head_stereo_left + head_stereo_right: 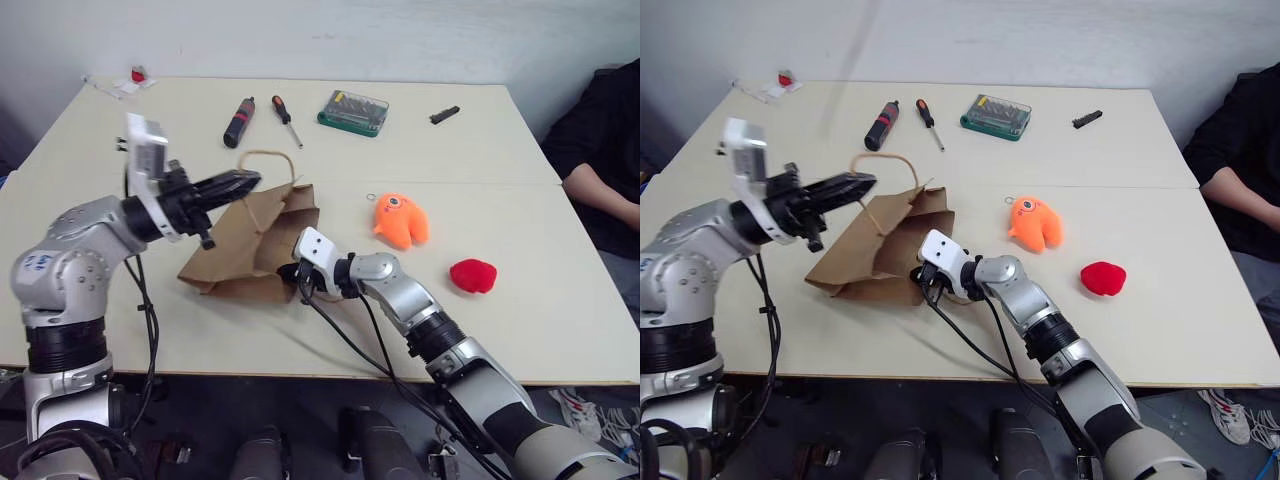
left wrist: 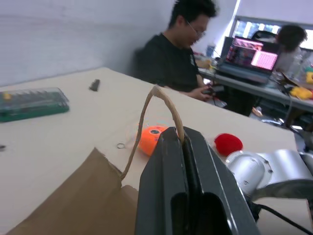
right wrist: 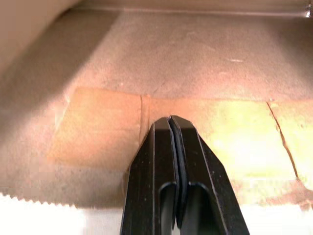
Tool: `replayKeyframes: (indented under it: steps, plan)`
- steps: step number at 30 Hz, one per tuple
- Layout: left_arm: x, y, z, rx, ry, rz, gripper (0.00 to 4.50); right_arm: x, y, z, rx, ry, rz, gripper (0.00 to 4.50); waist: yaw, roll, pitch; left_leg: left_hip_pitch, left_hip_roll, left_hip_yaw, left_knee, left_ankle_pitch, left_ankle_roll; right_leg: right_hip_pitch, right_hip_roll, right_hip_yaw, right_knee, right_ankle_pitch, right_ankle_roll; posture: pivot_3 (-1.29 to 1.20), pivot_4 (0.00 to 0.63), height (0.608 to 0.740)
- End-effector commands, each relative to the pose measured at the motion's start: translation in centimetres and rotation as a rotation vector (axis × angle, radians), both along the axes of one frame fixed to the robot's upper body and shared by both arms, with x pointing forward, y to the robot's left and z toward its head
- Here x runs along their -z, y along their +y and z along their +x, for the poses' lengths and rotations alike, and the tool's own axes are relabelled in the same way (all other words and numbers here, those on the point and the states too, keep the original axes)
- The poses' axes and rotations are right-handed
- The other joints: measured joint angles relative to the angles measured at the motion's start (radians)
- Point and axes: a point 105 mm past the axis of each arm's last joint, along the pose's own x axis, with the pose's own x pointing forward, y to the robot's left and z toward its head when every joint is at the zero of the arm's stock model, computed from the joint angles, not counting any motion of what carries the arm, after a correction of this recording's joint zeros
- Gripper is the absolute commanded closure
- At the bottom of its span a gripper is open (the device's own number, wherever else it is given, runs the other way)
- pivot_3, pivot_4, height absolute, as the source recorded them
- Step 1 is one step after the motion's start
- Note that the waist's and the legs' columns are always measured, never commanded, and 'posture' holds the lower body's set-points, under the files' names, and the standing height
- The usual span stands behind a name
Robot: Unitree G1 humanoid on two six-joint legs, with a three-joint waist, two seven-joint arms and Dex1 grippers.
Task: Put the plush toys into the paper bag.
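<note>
my left gripper (image 1: 238, 182) is clamped on a handle of the paper bag (image 1: 255, 240), lifting its mouth off the counter (image 1: 540, 300). my right gripper (image 3: 171, 122), clenched and empty, pokes inside the bag. the orange plush toy (image 1: 401, 220) and the red plush toy (image 1: 473, 275) lie to the bag's right, nearer my right arm.

The paper bag (image 1: 255, 240) is plain brown kraft, its twisted handle (image 2: 161, 105) a paler tan; one plush toy (image 1: 401, 221) is bright orange with a dark single eye; the other (image 1: 473, 275) is solid red; the table (image 1: 430, 150) is pale cream; both grippers' fingers (image 2: 186, 191) are black; the bit case (image 1: 353, 112) is green, clear-lidded.
</note>
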Motion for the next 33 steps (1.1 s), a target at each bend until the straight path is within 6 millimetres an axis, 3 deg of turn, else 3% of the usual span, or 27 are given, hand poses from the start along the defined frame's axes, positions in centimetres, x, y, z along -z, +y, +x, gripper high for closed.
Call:
replayKeyframes:
  steps: [1, 8, 15, 19, 22, 26, 33]
  plan:
    - [-2.7, 1.5, -0.9, -0.048, -0.044, -0.091, 4.5, 1.3, -0.7, 0.0, 0.019, 0.029, -0.039, 4.47, -0.005, 0.0, 0.0, 0.0, 0.0, 0.0, 0.0, 0.0, 0.0, 0.0, 0.0, 0.0, 0.0, 0.0, 0.0, 0.0, 0.15, 0.74]
    - [-2.6, 1.7, 0.0, -0.102, -0.01, -0.112, 4.5, 1.7, -1.6, 0.1, 0.048, 0.041, -0.042, 4.47, -0.005, 0.0, 0.0, 0.0, 0.0, 0.0, 0.0, 0.0, 0.0, 0.0, -0.001, -0.001, 0.0, 0.0, 0.0, 0.0, 0.15, 0.74]
    - [-5.0, 2.5, 0.5, -0.087, -0.019, -0.272, 4.5, 2.4, -3.0, 0.0, 0.13, 0.084, -0.009, 4.47, -0.005, -0.001, -0.001, 0.0, -0.001, 0.0, 0.0, 0.0, -0.001, 0.001, -0.001, -0.001, 0.0, 0.0, 0.0, 0.0, 0.15, 0.74]
    - [-3.7, 1.5, 0.8, -0.063, 0.004, -0.198, 4.5, 1.8, -3.0, -0.1, 0.147, 0.067, 0.025, 4.47, -0.007, -0.001, -0.001, 0.001, -0.001, 0.0, 0.0, 0.0, -0.001, 0.001, -0.001, -0.001, 0.0, 0.0, 0.0, 0.0, 0.15, 0.74]
    - [-2.4, 0.3, 0.6, -0.027, 0.021, -0.14, 4.5, 0.2, -3.0, -0.1, 0.155, 0.036, 0.089, 4.47, -0.006, -0.001, -0.001, 0.001, -0.001, 0.0, 0.0, 0.001, -0.002, 0.001, 0.0, -0.001, 0.0, 0.0, 0.0, 0.0, 0.15, 0.74]
    - [-1.9, -0.3, 0.6, 0.009, 0.041, -0.151, 4.5, -4.5, -4.6, -0.8, 0.182, 0.004, 0.264, 4.47, -0.004, -0.001, 0.0, 0.0, -0.001, 0.0, 0.0, 0.001, -0.002, 0.0, 0.0, -0.001, 0.0, 0.0, 0.0, 0.0, 0.15, 0.74]
    - [-1.0, -1.0, -0.5, 0.065, 0.083, -0.1, 4.5, -9.6, -12.7, -4.6, 0.35, 0.041, 0.406, 4.47, 0.017, -0.001, 0.0, -0.001, 0.0, -0.001, -0.002, 0.0, -0.002, 0.0, 0.0, -0.001, -0.002, 0.0, 0.0, 0.0, 0.15, 0.74]
